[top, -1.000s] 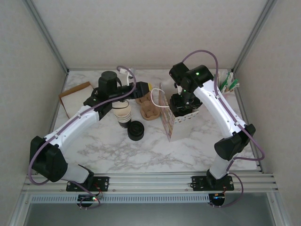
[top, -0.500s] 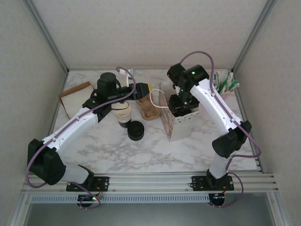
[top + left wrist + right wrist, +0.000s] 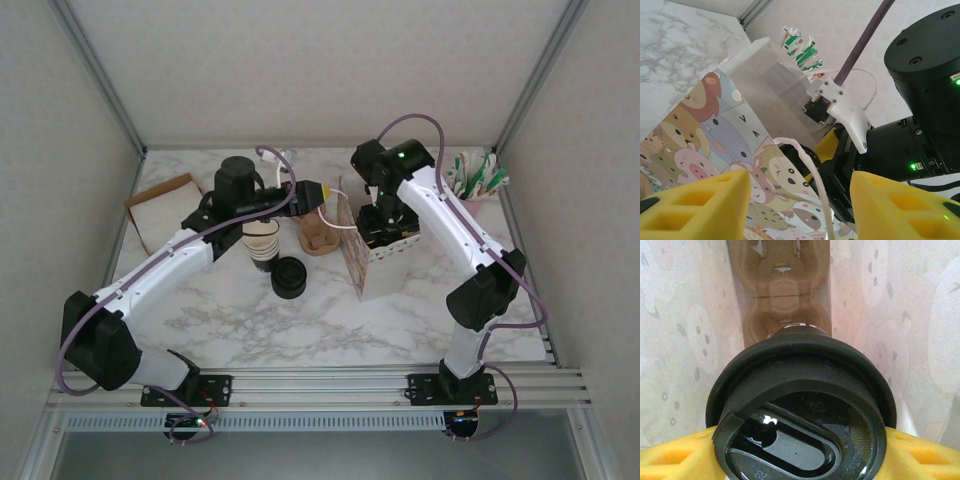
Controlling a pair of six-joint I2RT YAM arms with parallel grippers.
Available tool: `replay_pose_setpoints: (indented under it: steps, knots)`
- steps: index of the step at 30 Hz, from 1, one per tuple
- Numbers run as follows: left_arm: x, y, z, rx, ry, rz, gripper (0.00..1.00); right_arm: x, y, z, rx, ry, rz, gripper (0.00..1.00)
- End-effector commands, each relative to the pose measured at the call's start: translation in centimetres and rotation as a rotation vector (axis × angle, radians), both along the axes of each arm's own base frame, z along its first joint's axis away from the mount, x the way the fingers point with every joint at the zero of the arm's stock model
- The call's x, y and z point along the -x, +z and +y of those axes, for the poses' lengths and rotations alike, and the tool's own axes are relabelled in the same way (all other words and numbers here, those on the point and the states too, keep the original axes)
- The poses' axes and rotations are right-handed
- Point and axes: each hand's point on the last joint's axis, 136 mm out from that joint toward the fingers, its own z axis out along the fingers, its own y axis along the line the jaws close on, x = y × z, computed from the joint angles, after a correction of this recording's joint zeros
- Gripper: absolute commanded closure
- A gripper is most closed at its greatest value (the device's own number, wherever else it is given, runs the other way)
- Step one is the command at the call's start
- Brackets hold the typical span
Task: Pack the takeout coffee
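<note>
Right gripper (image 3: 800, 462) is down inside the paper bag (image 3: 372, 268), jaws clamped on the takeout coffee (image 3: 800, 405). A yellow finger (image 3: 670, 462) presses on each side just under the black lid. The cup is upright with the lid on and the sip-hole end nearest the wrist camera.

A brown pulp carrier (image 3: 785, 295) lies on the bag floor, directly below and beyond the cup. Can't tell whether the cup base touches it, since the lid hides the contact.

Left gripper (image 3: 800, 200) sits at the bag's top edge on the left side, jaws roughly half open and holding nothing. The white cord handle (image 3: 807, 157) runs through the gap between the two yellow fingers and looks clear of both, though the view is tight there.

The bag stands upright on the marble table (image 3: 300, 330), with the cartoon-animal print facing the left arm.

A second carrier (image 3: 318, 236) sits on the table just left of the bag. The stack of nested cups (image 3: 262, 243) is left of that, and a pile of black lids (image 3: 289, 277) lies just in front of the stack. A flat brown box (image 3: 160, 208) is at far left, and green-white sachets (image 3: 478, 178) are in the far right corner.
</note>
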Motion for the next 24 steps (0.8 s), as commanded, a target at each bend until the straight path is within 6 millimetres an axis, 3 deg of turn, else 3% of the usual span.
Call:
replay_pose_setpoints:
  steps: [1,18,24]
  knots:
    - [0.1,0.7,-0.4,0.01,-0.021,-0.03,0.46,2.5,-0.8,-1.7,0.074,0.003,0.14,0.31]
    - [-0.2,0.3,-0.4,-0.007,-0.015,-0.022,0.46,1.8,-2.6,-0.9,0.038,0.02,0.152,0.31]
    - [-0.7,-0.2,-0.1,-0.031,0.015,-0.025,0.44,1.6,-2.5,-0.7,0.018,0.026,0.14,0.31]
